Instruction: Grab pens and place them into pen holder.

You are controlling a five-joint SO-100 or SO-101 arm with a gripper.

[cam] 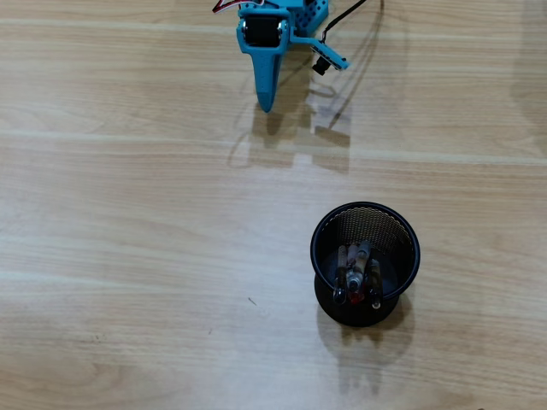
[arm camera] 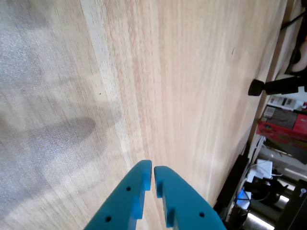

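Blue jaws pressed together, empty, black mesh pen holder (cam: 366,224) containing pens (cam: 360,272)

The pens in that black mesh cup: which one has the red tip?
In the overhead view, the pen with the red tip stands in the middle of the group in the pen holder; the other pens show grey and dark ends.

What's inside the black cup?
Inside the black mesh pen holder, the overhead view shows a few pens standing together, leaning toward one side. Their lower ends and the holder's floor are hidden, so an exact count isn't certain.
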